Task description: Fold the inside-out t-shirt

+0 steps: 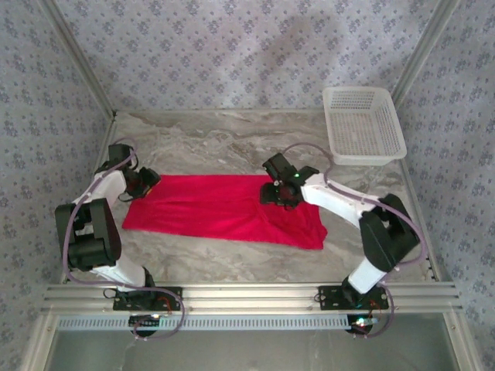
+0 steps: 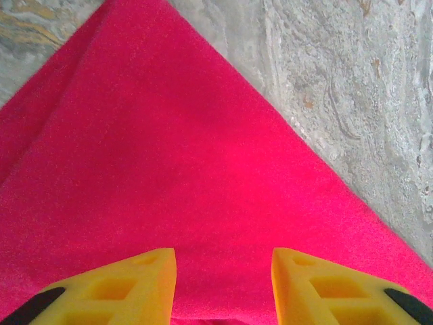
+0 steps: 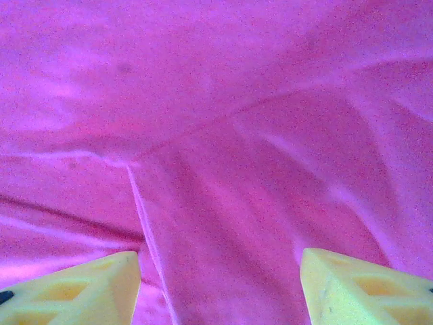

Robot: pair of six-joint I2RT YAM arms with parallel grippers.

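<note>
Overhanging t-shirt (image 1: 216, 210): left gripper (image 1: 145, 182), right gripper (image 1: 277, 193)

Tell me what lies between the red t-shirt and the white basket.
In the top external view, bare marble tabletop lies between the t-shirt and the basket, with a cable arching over that stretch.

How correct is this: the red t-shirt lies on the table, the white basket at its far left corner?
The white basket stands at the far right corner, as the top external view shows. The red t-shirt does lie on the table.
</note>
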